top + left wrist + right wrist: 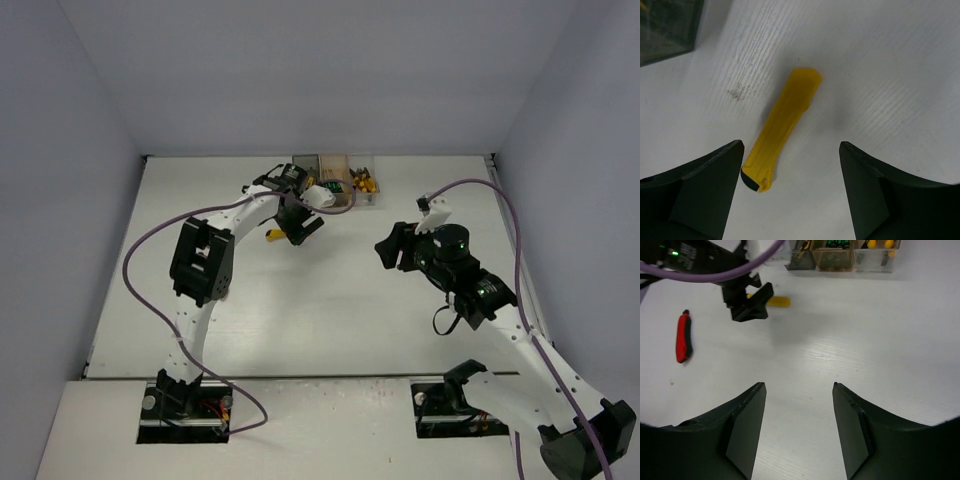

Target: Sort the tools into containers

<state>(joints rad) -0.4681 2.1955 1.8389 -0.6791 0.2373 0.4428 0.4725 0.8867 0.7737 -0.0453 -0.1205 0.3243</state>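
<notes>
Yellow utility knife (785, 122): slim plastic body, one end squared off, other end with a dark rounded tip. Flat on white tabletop (890, 75), lying on a diagonal. Sits between the fingers of left pincer (791, 150); dark-tipped end right against one finger (715, 170), contact or not cannot tell; other finger well apart. Left pincer spread wide, gripping nothing, hovering directly over knife. Same overhead: left pincer (300, 228) above knife (272, 236), short of the bin row. Smoky grey bin (801, 262), orange bin (832, 260), clear bin (875, 262) side by side at far edge, tools inside too small to tell apart. Grey bin corner (665, 30) near knife. Red-handled cutter (683, 337) loose on tabletop, well apart from knife. Right pincer (798, 387) partly open, empty, over bare tabletop, well apart from knife. Way down to knife unobstructed.
</notes>
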